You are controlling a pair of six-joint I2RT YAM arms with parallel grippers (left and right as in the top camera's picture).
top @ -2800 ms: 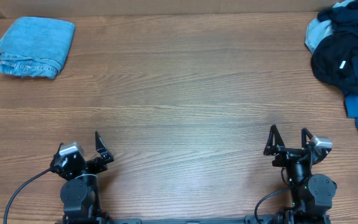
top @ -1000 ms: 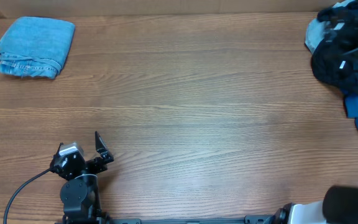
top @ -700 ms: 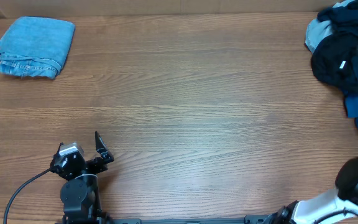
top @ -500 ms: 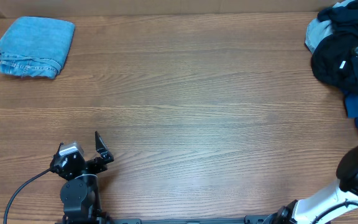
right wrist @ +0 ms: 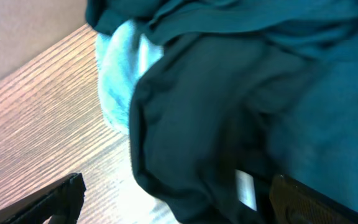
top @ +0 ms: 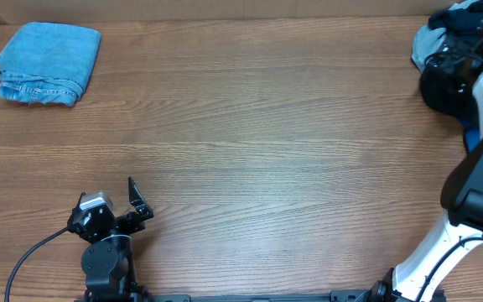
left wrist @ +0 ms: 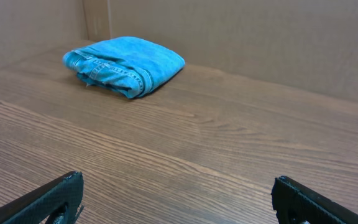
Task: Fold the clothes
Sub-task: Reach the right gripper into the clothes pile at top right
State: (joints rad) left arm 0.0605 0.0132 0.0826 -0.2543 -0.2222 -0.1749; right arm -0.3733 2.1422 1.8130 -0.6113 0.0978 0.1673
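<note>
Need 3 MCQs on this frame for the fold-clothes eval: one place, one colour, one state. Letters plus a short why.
1. Where on the wooden table is the folded light-blue denim piece?
A) far-left corner
B) centre
C) by the left arm's base

2. What colour is the crumpled T-shirt with the small white tag, seen from the right wrist?
A) red
B) black
C) yellow

3. How do the left jaws stand?
A) open, empty
B) shut on denim
C) shut on the T-shirt

Key:
1 A, it lies at the overhead view's top left.
2 B, dark cloth fills the right wrist view.
3 A, they stand wide apart over bare wood.
</note>
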